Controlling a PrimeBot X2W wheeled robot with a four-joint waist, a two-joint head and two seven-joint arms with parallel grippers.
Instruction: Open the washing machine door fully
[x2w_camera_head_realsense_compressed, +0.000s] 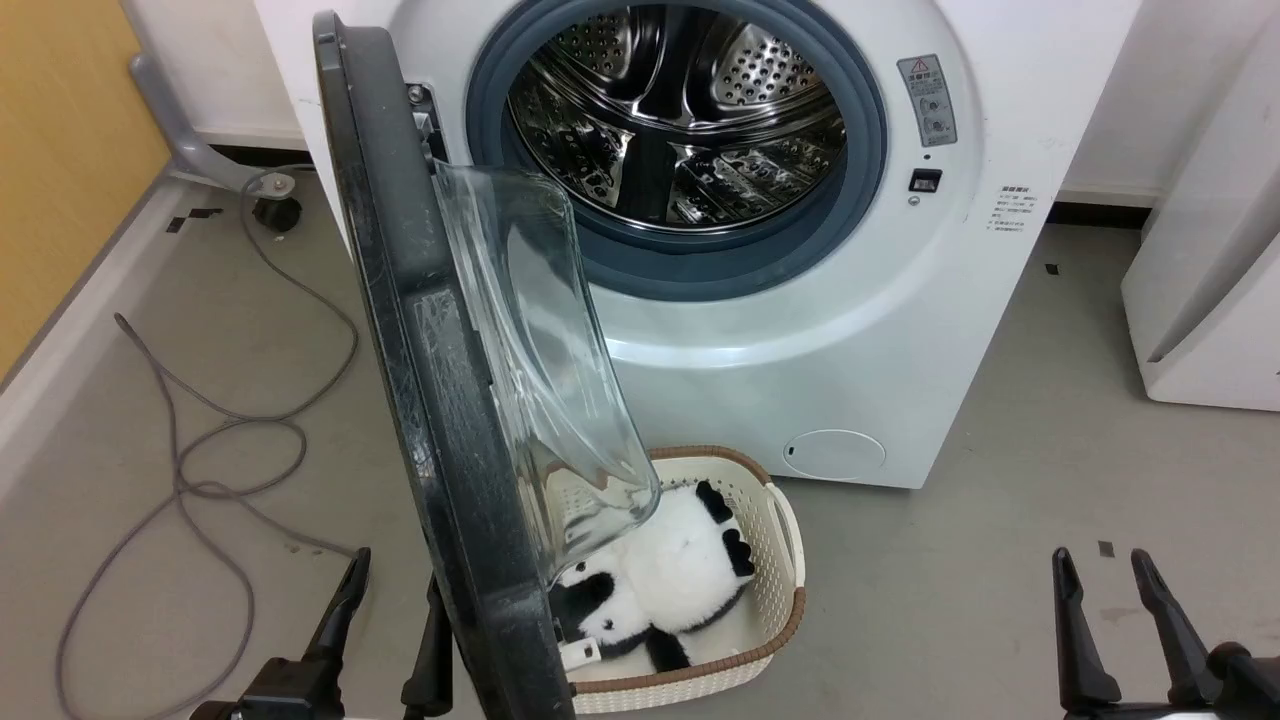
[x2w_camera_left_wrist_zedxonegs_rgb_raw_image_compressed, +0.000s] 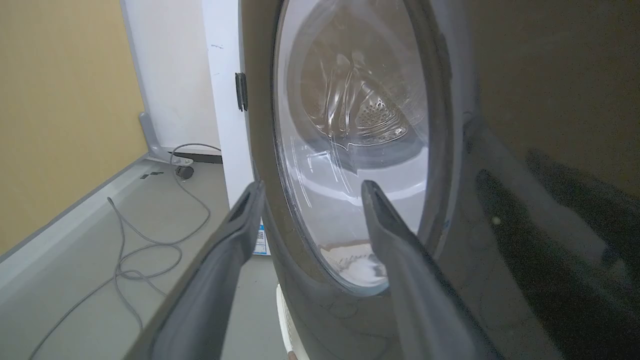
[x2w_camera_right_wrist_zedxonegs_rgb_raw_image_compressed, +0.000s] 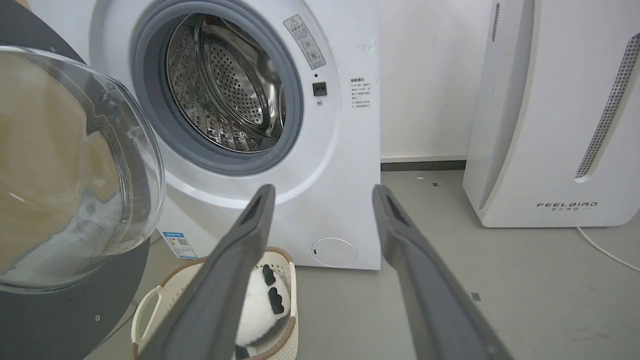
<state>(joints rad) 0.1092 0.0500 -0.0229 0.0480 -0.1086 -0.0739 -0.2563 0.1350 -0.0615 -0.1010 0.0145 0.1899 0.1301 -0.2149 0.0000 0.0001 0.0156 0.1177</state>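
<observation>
My left gripper (x2w_camera_head_realsense_compressed: 398, 570) is spread wide and empty, just beside the door (x2w_camera_head_realsense_compressed: 420, 350) on its outer face. One finger may touch it; I can't tell. The door stands swung out from the washer (x2w_camera_head_realsense_compressed: 850, 330), above a basket (x2w_camera_head_realsense_compressed: 792, 530). My right gripper (x2w_camera_head_realsense_compressed: 1100, 560) gapes empty too.

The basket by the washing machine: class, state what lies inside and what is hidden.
A black-and-white plush panda lies inside the basket. In the head view the washing machine door covers the basket's left side, so its contents there cannot be seen.
</observation>
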